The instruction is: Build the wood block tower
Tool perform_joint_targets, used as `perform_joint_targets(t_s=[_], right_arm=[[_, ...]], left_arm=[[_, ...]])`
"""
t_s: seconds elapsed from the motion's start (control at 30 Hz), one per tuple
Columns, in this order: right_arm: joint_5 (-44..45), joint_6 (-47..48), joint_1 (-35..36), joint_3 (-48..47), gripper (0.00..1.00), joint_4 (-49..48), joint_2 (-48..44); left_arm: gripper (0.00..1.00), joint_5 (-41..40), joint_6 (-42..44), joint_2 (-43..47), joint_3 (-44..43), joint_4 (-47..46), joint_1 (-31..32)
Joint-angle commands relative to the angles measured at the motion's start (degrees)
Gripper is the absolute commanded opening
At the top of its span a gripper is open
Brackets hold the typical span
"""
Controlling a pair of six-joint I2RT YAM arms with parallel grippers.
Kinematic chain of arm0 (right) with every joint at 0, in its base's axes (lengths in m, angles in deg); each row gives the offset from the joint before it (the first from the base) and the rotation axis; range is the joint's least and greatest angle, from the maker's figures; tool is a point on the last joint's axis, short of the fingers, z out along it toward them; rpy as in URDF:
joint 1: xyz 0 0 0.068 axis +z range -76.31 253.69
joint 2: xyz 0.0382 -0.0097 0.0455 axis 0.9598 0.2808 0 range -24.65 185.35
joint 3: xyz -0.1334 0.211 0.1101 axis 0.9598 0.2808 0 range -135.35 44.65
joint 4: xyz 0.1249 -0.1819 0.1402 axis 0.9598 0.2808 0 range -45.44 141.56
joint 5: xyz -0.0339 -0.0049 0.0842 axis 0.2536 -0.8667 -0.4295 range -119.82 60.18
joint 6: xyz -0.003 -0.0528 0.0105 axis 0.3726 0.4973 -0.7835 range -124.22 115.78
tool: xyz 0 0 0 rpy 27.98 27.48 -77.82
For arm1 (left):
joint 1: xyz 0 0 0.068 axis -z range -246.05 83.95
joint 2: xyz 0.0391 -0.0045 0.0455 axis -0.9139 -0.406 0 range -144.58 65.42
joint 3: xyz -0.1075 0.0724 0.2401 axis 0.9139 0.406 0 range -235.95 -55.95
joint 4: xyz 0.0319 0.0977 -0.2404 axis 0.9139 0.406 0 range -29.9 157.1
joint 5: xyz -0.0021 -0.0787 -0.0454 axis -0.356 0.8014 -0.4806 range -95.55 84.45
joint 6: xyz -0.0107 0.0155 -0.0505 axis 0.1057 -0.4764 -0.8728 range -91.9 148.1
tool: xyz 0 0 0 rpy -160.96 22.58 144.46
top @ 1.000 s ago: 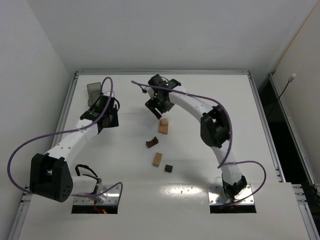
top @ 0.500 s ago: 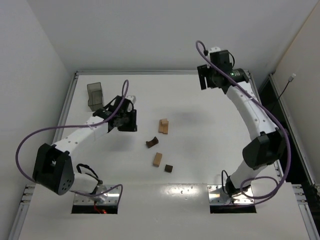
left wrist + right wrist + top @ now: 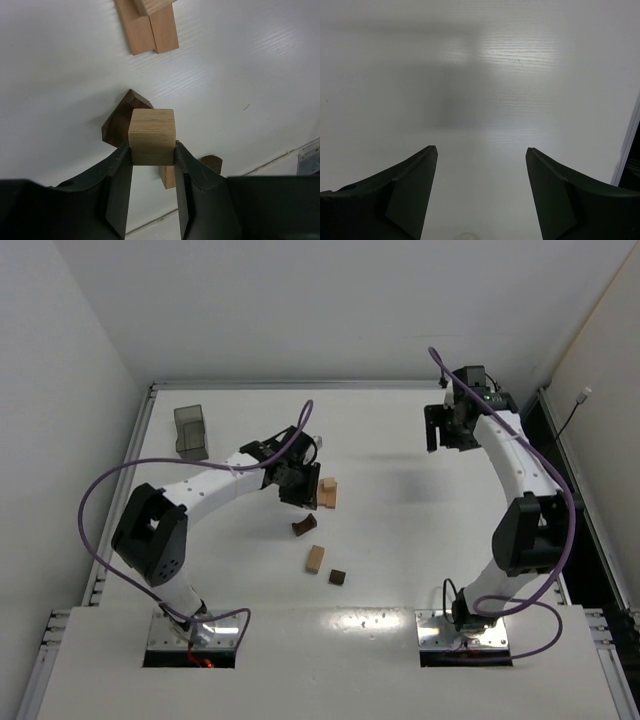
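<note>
— Where does the wood block tower [image 3: 327, 492] stand?
— Close to the middle of the table [image 3: 420, 540]. Two tan bars lie flat side by side, with another tan piece on top of them.
— And the left gripper [image 3: 152, 150]?
— Seen from overhead, it sits just at 9 o'clock of the tower. Its jaws are partly closed and clamped on a tan cube [image 3: 152, 129], one finger against each side face.
— What else is near it?
— In the wrist view a dark arch piece [image 3: 116, 122] shows just behind the cube. From overhead it lies near the tower, at 7 o'clock. A loose tan block [image 3: 316, 558] lies further out toward 6 o'clock, with a small dark cube [image 3: 338, 577] just at its 5 o'clock.
— The right gripper [image 3: 481, 155]?
— It's at 2 o'clock of the tower and well apart from it, with fingers spread wide and only bare table between them.
— Anything more?
— A grey bin [image 3: 190, 430] in the table's 10 o'clock corner.
</note>
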Motion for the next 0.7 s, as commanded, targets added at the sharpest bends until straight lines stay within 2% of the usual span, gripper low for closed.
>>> perform_joint_targets(t_s=[0.0,0.23,0.4,0.67], right_arm=[[-2.6,-1.1,-1.2,0.8,0.69,-1.0,-3.0],[-4.2,-1.1,-1.2,0.8,0.69,-1.0,-3.0],[-4.2,-1.1,-1.2,0.8,0.69,-1.0,-2.4],[-4.7,-1.1,-1.2,1.3,0.69,-1.5,-2.4]], left_arm=[[0.0,1.3,-2.3,-1.4,-2.7,0.6,1.6],[0.0,-1.8,-2.9,-5.5,-6.3,0.0,4.4],[0.0,-7.2,-4.0,-10.6,-9.8,1.3,6.1],[0.0,-12.4,-5.1,-14.3,-12.4,1.8,6.1]])
